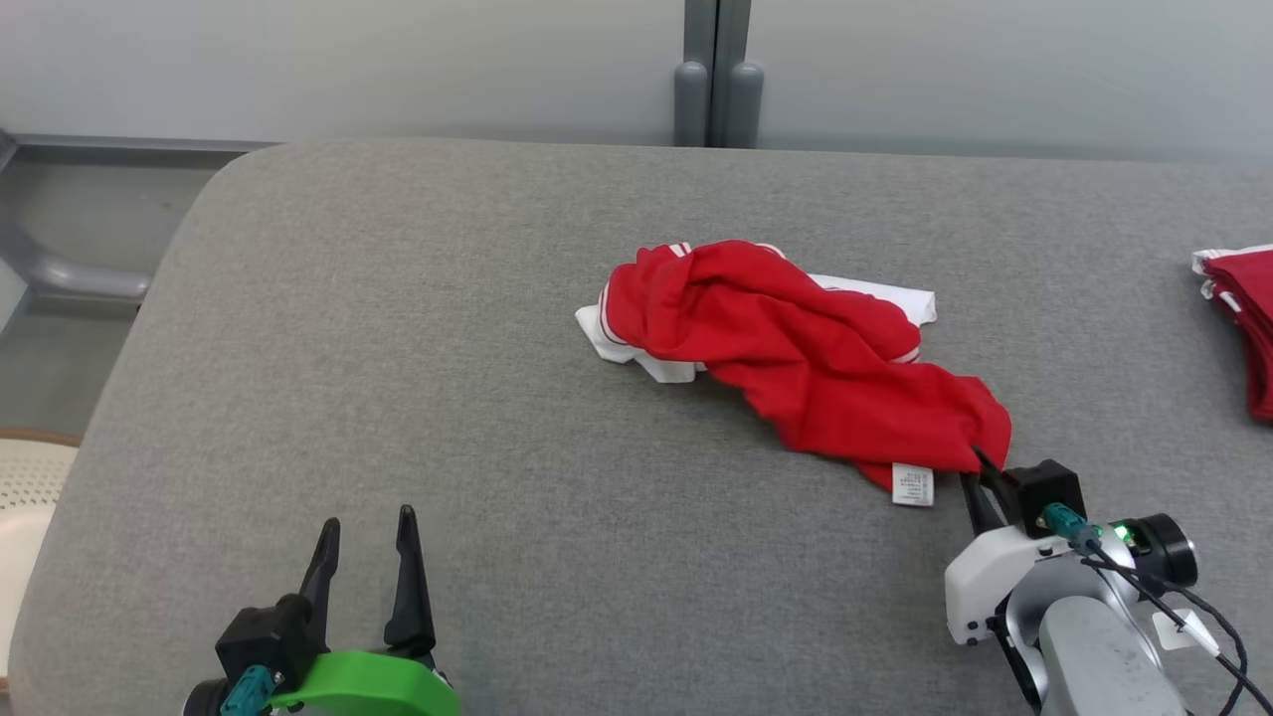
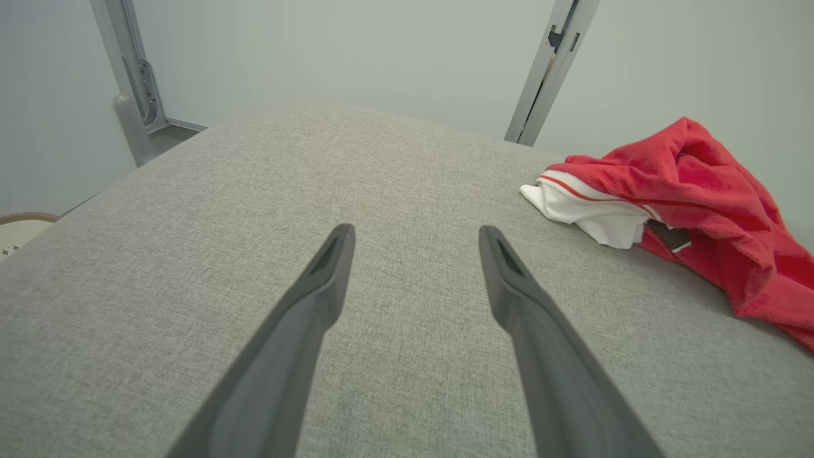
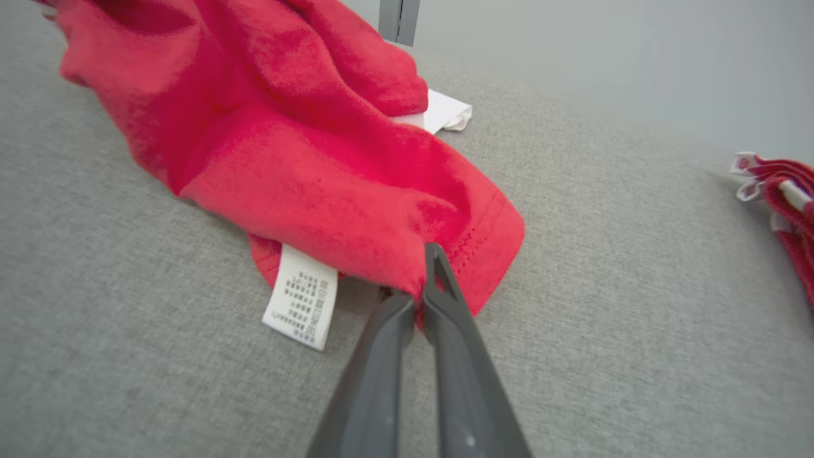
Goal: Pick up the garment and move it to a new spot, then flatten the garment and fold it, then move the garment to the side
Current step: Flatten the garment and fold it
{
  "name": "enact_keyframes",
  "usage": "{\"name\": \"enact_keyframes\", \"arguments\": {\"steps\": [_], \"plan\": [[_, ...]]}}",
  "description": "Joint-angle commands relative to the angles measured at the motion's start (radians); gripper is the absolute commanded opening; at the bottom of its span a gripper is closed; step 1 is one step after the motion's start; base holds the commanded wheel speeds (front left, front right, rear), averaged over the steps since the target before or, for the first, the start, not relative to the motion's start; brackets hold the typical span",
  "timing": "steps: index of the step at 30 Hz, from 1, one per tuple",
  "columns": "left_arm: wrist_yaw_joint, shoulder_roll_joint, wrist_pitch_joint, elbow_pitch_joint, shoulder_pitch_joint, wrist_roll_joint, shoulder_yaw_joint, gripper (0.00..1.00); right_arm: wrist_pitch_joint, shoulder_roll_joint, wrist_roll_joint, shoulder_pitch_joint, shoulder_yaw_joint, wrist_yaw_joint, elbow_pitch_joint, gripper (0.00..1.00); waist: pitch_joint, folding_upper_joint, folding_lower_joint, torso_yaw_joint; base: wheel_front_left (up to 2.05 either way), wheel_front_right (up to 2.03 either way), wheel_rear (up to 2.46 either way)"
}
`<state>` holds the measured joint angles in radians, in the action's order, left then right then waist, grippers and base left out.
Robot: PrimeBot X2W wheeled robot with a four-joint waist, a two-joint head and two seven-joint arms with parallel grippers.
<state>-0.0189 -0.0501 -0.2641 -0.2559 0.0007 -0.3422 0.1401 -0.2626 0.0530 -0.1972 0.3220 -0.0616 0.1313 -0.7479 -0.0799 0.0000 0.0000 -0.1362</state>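
Garment (image 1: 796, 368), red with white panels and striped trim, lies crumpled in a loose heap near the middle of the gray fabric-covered tabletop (image 1: 448, 328), stretching from its white end at the far left toward the near right. The right end effector (image 1: 980, 467) sits at the garment's nearest right corner, its two dark fingers pressed together and pinching the red hem there, with cloth bunched over the fingertips. A white care label (image 1: 913, 484) hangs from the hem just beside that grip, flat on the tabletop. The left end effector (image 1: 368, 517) rests at the near left with its fingers spread and nothing between them, well apart from the garment. A pile of red clothing (image 1: 1248, 318) lies at the tabletop's far right edge.
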Motion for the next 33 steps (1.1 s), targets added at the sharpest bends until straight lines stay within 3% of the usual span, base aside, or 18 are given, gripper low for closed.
{"name": "enact_keyframes", "arguments": {"steps": [1,8,14,15,16,17,18,19,26,33], "plan": [[-0.001,-0.001,0.0,-0.001,0.015,0.001,0.001,1.0,-0.002,0.014,-0.009,-0.027,-0.006,-0.001,0.034,0.0,0.021,0.0,0.0,0.04,0.0,0.0,0.0],[-0.006,-0.002,0.0,0.002,0.025,-0.004,0.01,1.0,-0.003,0.062,-0.062,-0.137,-0.032,-0.001,0.229,0.0,0.035,0.0,0.0,0.122,0.0,0.0,0.0],[-0.007,-0.002,0.0,0.005,0.017,0.0,0.008,1.0,0.027,0.077,-0.067,-0.222,-0.04,-0.001,0.297,0.0,0.02,0.0,0.0,0.166,0.0,0.0,0.0],[-0.006,-0.002,0.0,0.006,0.014,0.001,0.005,1.0,0.026,0.075,-0.062,-0.231,-0.043,-0.001,0.299,0.09,0.016,0.0,0.0,0.172,0.0,0.0,0.0],[-0.006,-0.002,0.0,0.007,0.012,0.003,0.004,1.0,0.027,0.074,-0.06,-0.237,-0.049,-0.001,0.297,0.31,0.013,0.0,0.0,0.177,0.0,0.0,0.0],[-0.005,-0.002,0.0,0.006,0.008,0.006,0.004,1.0,0.028,0.071,-0.058,-0.244,-0.053,-0.001,0.293,0.44,0.01,0.0,0.0,0.181,0.0,0.0,0.0],[-0.004,-0.002,0.0,0.006,0.006,0.008,0.003,1.0,0.026,0.067,-0.053,-0.247,-0.055,-0.001,0.289,0.81,0.008,0.0,0.0,0.185,0.0,0.0,0.0],[-0.003,-0.002,0.0,0.005,0.003,0.009,0.002,1.0,0.023,0.065,-0.051,-0.25,-0.056,-0.001,0.285,0.98,0.006,0.0,0.0,0.188,0.0,0.0,0.0],[-0.001,-0.002,0.0,-0.003,-0.005,0.011,-0.01,1.0,0.009,0.071,-0.019,-0.255,-0.057,-0.001,0.272,1.0,0.005,0.0,0.0,0.211,0.0,0.0,0.0],[0.001,-0.002,0.0,-0.004,-0.01,0.015,-0.023,1.0,-0.002,0.086,0.097,-0.272,-0.052,-0.001,0.367,1.0,0.024,0.0,0.0,0.223,0.0,0.0,0.0]]}}
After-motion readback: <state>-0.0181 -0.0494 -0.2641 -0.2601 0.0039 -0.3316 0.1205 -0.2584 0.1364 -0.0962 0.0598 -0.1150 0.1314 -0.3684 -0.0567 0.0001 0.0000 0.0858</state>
